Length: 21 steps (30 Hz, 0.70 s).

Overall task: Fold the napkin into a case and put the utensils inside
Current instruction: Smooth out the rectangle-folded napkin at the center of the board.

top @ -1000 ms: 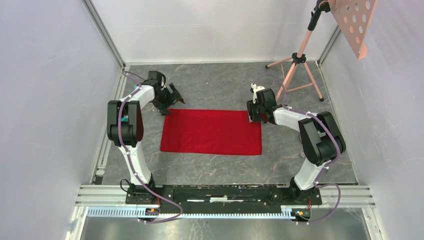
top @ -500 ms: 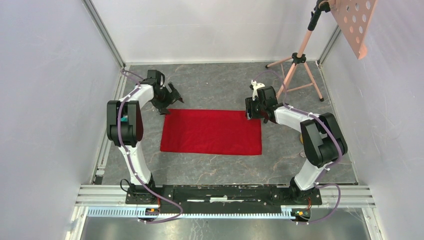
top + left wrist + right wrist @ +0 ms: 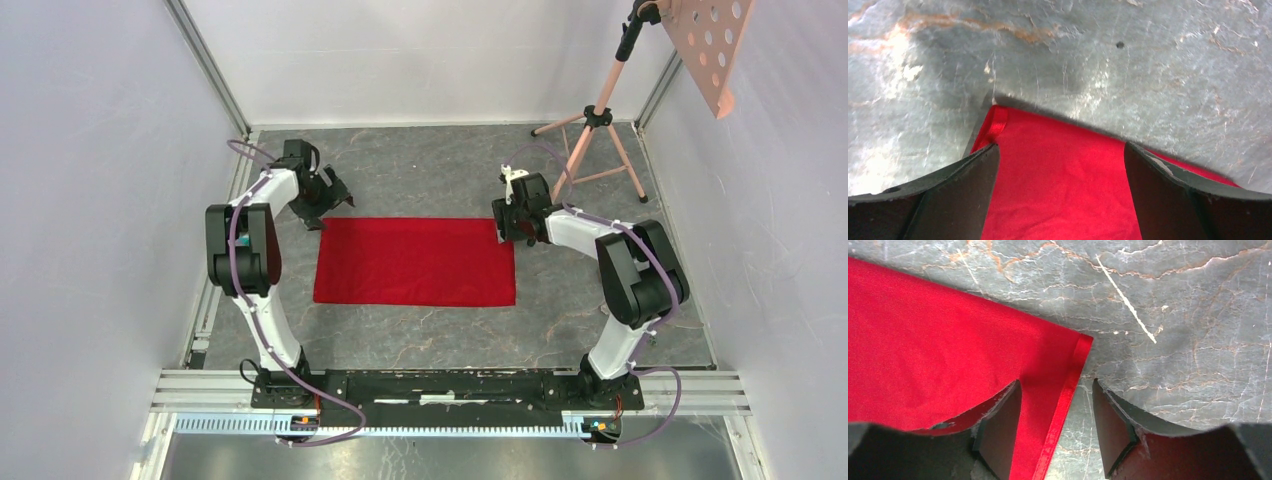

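The red napkin lies flat on the grey stone-patterned counter as a wide rectangle, roughly midway between the two arms. The left claw sits at the napkin's far left corner. In the left wrist view that claw is released, its fingers spread wide, with the hemmed corner of the napkin showing between them. The right claw sits at the far right corner. In the right wrist view it is also released, with a narrower gap. The napkin's stitched right edge runs down through that gap, one finger over the cloth and the other over bare counter. A pink tripod stands at the far right.
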Available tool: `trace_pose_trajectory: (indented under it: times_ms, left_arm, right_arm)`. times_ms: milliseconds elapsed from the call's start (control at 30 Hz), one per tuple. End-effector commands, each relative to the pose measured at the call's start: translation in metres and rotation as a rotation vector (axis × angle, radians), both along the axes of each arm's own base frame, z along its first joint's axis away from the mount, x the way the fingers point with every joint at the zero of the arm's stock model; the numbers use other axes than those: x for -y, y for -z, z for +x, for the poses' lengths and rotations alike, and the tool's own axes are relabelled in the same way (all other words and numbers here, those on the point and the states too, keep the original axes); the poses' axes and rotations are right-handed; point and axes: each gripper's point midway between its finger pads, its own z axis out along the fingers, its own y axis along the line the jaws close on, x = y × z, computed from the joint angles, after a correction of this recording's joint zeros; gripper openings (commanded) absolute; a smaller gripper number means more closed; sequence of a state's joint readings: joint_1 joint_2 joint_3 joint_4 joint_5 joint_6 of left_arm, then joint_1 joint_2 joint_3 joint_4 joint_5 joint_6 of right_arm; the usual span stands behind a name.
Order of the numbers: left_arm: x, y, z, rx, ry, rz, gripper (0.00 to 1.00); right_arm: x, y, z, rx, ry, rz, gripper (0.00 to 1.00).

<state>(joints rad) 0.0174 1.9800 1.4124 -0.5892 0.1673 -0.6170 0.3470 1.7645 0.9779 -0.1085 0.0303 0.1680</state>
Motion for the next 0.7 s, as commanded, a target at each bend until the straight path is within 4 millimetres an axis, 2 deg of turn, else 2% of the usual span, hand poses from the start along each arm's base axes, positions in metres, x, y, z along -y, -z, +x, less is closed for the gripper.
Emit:
trace_pose_trajectory:
  times_ms: [0,100,133,200,333,400,467,567,667]
  left_arm:
    - [0.013,-0.068,-0.005,0.148,0.088,0.056,1.0]
    - [0.025,-0.107,-0.014,0.25,0.143,0.056,1.0]
    - [0.031,-0.118,-0.019,0.279,0.172,0.054,1.0]
    - [0.04,-0.134,-0.027,0.333,0.227,0.064,1.0]
    - [0.063,-0.156,-0.045,0.423,0.331,0.077,1.0]
    - [0.079,-0.163,-0.054,0.455,0.389,0.074,1.0]
    - [0.095,-0.167,-0.062,0.477,0.439,0.06,1.0]
    - [0.113,-0.177,-0.071,0.5,0.495,0.022,1.0]
    - [0.112,-0.185,-0.074,0.527,0.496,0.03,1.0]
  right_arm:
    - [-0.019,-0.056,0.01,0.086,-0.045,0.013,0.63]
    - [-0.039,-0.078,-0.011,0.076,-0.1,0.071,0.73]
    - [-0.047,-0.079,-0.023,0.048,-0.126,0.109,0.78]
    - [-0.056,-0.076,-0.046,-0.015,-0.133,0.179,0.81]
    - [-0.079,-0.065,-0.089,-0.084,-0.146,0.304,0.77]
    - [-0.096,-0.062,-0.105,-0.095,-0.169,0.344,0.75]
    - [-0.105,-0.053,-0.115,-0.119,-0.171,0.353,0.71]
    - [-0.105,-0.038,-0.125,-0.141,-0.149,0.334,0.66]
    - [-0.094,-0.02,-0.136,-0.167,-0.103,0.313,0.64]
